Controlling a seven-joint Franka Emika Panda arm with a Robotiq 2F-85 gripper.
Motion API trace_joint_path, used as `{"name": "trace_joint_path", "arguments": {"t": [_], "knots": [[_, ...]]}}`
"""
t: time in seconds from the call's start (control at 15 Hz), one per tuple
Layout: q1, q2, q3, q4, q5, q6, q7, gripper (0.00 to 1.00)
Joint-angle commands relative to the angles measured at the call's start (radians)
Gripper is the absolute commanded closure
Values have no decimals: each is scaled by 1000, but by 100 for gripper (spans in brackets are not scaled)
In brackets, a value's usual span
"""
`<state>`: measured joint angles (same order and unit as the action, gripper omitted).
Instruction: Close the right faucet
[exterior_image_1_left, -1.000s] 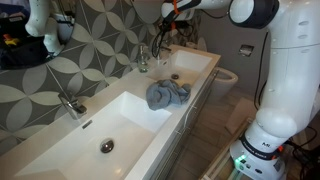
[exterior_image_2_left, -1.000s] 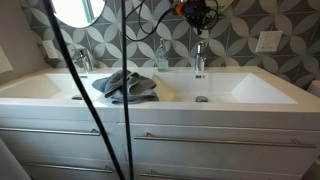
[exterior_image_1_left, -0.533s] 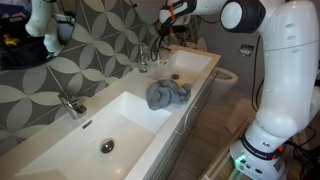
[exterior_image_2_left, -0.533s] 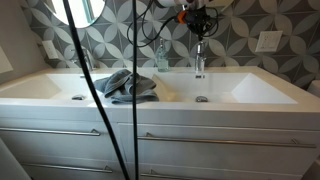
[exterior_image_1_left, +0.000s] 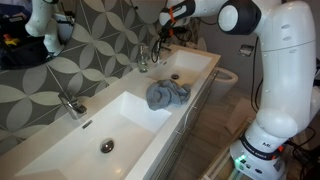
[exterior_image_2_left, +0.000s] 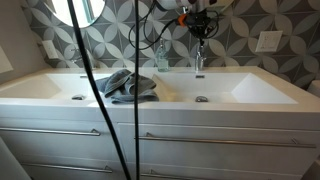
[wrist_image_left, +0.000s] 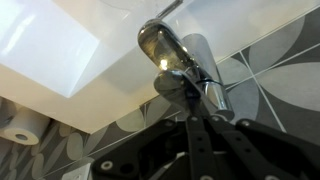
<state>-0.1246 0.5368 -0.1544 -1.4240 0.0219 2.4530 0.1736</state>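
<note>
**Pincer over the right faucet, fingers shut**

My pincer (exterior_image_2_left: 200, 27) hangs just above the right faucet (exterior_image_2_left: 199, 60), which stands behind one basin against the patterned tile wall (exterior_image_2_left: 240, 25). In the wrist view dark fingers (wrist_image_left: 192, 130) overlap its chrome top; they are shut. A black cable (exterior_image_2_left: 130, 120) cuts across an exterior view. A grey cloth (exterior_image_1_left: 167, 94) lies on the white table (exterior_image_1_left: 60, 150) between the basins.

No text, brand, number or sign is readable in any view — the small bottle (exterior_image_2_left: 161, 55) on the worktop (exterior_image_2_left: 180, 92) is too blurred to show a label.
</note>
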Motion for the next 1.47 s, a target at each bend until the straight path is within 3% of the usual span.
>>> {"name": "trace_joint_path", "arguments": {"t": [0.0,0.33,0.47,0.73,1.07,1.2,1.4], "knots": [[16,28,-25,50,-45,-78,52,100],[0,-56,9,11,-16,-157,-3,100],[0,-104,18,-13,-17,-228,-34,73],[25,-229,12,-68,-63,-454,-40,46],[51,-363,21,-137,-136,-625,-31,12],[60,-419,30,-180,-155,-660,-30,1],[73,-494,49,-240,-177,-714,-13,0]]}}
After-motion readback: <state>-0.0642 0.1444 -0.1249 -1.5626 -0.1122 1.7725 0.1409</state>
